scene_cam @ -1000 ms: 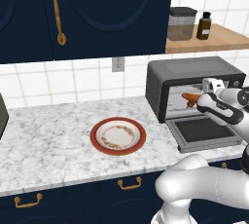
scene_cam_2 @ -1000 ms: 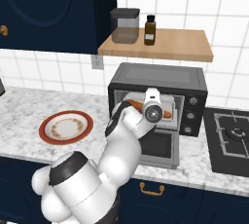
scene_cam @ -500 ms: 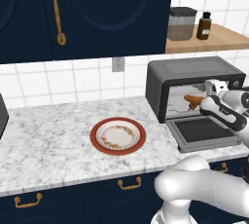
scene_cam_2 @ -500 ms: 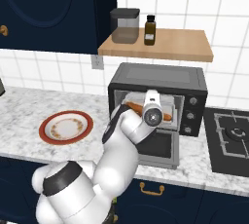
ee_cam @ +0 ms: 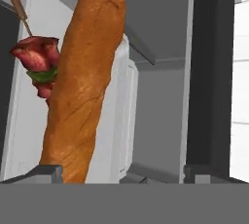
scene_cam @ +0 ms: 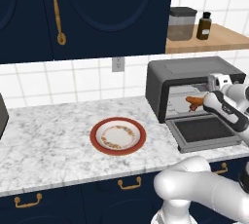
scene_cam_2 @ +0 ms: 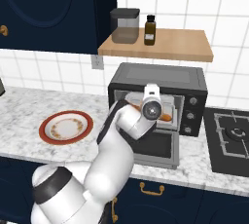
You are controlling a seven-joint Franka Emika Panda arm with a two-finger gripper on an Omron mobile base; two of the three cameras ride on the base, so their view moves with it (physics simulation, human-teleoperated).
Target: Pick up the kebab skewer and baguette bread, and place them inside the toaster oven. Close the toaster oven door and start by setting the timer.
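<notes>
1. Since a second ago the wrist has drawn back slightly toward the right of the left base picture, while the plate [scene_cam: 118,136] on the counter [scene_cam: 48,145] has stayed put.
2. Gripper [ee_cam: 121,177] jaws stand wide apart in the hand picture, one fingertip at the lower left, the other at the lower right, holding nothing.
3. Baguette [ee_cam: 85,82] runs from the bottom to the top of the hand picture, just beside the left fingertip.
4. Skewer [ee_cam: 36,60] lies at the upper left, behind the baguette.
5. Both rest inside the toaster oven [scene_cam: 194,72], mid-right of the left base picture.
6. Its door [scene_cam: 202,131] lies dropped open.
</notes>
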